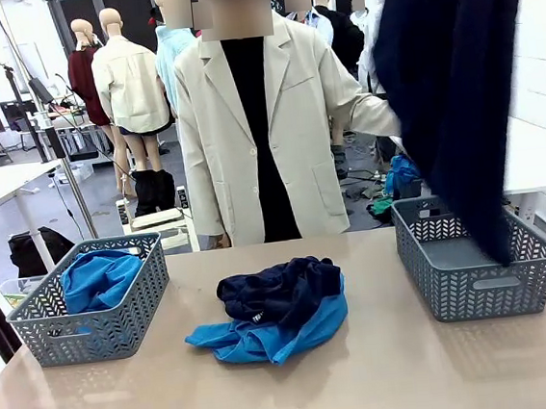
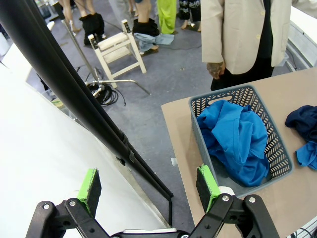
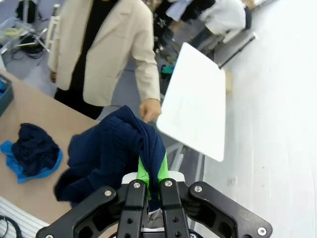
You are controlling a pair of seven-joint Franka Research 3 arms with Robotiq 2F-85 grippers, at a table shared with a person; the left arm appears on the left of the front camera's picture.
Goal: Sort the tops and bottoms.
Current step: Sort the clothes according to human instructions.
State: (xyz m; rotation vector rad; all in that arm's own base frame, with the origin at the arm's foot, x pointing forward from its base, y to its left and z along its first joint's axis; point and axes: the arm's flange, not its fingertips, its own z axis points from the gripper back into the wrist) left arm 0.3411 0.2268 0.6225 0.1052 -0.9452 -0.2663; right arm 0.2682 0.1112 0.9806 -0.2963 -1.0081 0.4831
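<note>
The right claw (image 3: 148, 176) pinches dark navy bottoms (image 3: 106, 153), limp folds draping below it over a grey basket (image 1: 456, 293). The left claw (image 2: 148, 191) stands spread; beyond it, a cobalt-blue top (image 2: 237, 141) lies crumpled.

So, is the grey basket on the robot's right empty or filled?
Empty as far as shows: the right basket has a bare grey floor. The dark bottoms hang over it from the shut right gripper.

The left gripper (image 2: 148, 184) holds its fingers wide apart, while the right gripper (image 3: 148, 177) pinches the navy bottoms (image 3: 106, 156) between closed fingers.
</note>
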